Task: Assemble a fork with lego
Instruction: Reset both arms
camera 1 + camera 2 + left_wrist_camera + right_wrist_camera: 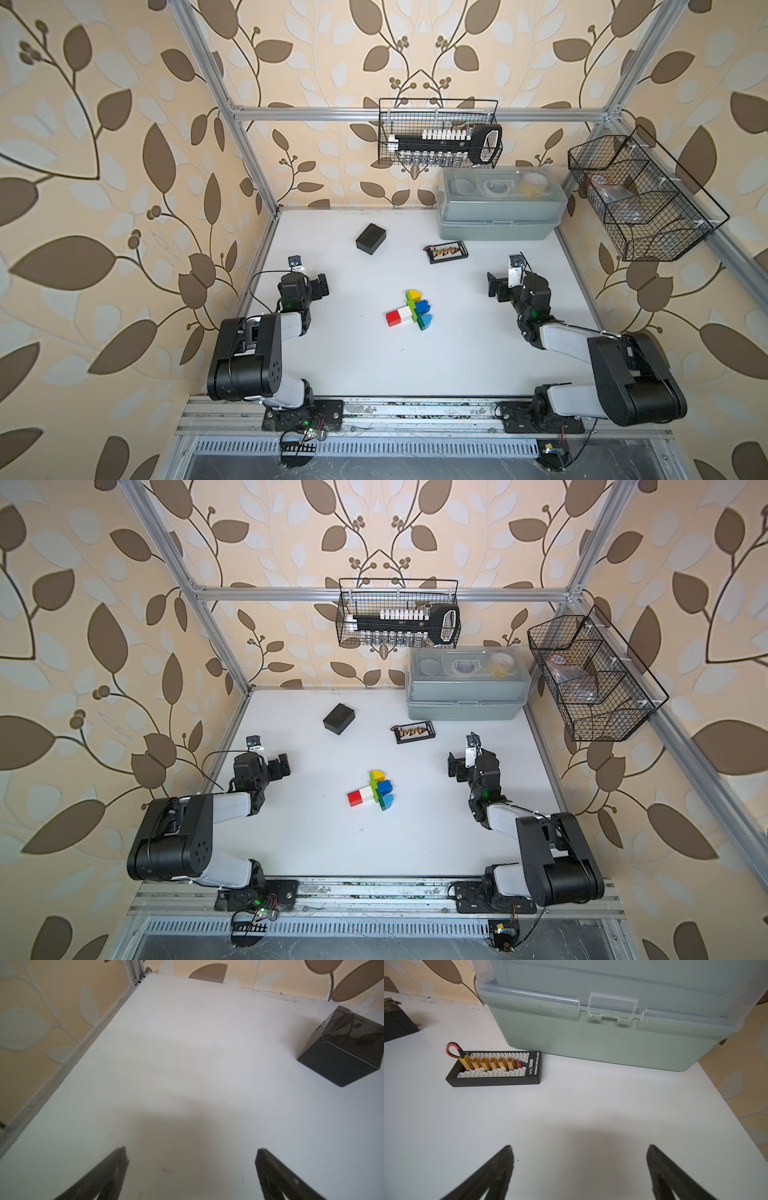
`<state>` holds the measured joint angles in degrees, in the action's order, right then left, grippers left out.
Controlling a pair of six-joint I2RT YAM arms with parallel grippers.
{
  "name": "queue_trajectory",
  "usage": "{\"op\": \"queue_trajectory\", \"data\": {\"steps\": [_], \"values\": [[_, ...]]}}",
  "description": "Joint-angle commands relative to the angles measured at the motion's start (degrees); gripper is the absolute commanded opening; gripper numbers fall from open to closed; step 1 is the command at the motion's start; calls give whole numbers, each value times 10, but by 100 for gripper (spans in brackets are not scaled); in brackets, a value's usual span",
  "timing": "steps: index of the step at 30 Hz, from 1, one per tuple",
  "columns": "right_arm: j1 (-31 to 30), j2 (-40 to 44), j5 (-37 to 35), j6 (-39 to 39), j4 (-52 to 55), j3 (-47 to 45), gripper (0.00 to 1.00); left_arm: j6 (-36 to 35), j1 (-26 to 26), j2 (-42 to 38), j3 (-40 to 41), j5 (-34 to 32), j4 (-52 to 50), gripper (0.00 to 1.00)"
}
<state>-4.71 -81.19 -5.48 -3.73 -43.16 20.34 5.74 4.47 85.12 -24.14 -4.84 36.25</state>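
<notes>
One fork [409,309] [371,789] of chunky studded plastic bricks lies flat near the middle of the white tabletop [353,361], well apart from both arms in both top views. From left to right it has a red square brick [392,319] at the stem end, then a white brick [405,312], then a green crossbar [415,311] in lime and darker green. Three prongs project to its right: yellow [412,296], blue [422,306] and light blue [427,321].

Left arm – folded at the left table edge. The left gripper [320,286] [191,1155] hangs over bare tabletop with its jaws spread and empty, a glossy black box [342,1049] beyond it.

Right arm – folded at the right edge. The right gripper [494,286] [579,1153] has its jaws spread wide and empty. It faces a black charging board with gold connectors [496,1069] and a grey-green plastic toolbox [602,1039].
</notes>
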Motion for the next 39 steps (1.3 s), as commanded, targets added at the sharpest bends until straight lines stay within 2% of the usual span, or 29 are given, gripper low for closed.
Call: {"op": "queue_trajectory", "data": {"steps": [1,3,7,10,39], "values": [[11,-28,19,6,-68,-17,98,-9,2,3,2,11,29,99],[11,-50,24,4,-102,-23,98,-9,2,3,3,11,29,99],[20,-53,30,13,-69,-5,98,-10,2,3,3,11,29,99],[25,-55,-12,38,-38,11,98,-10,2,3,3,11,29,99],[30,-56,-7,42,-32,15,98,-9,2,6,1,11,27,99]]}}
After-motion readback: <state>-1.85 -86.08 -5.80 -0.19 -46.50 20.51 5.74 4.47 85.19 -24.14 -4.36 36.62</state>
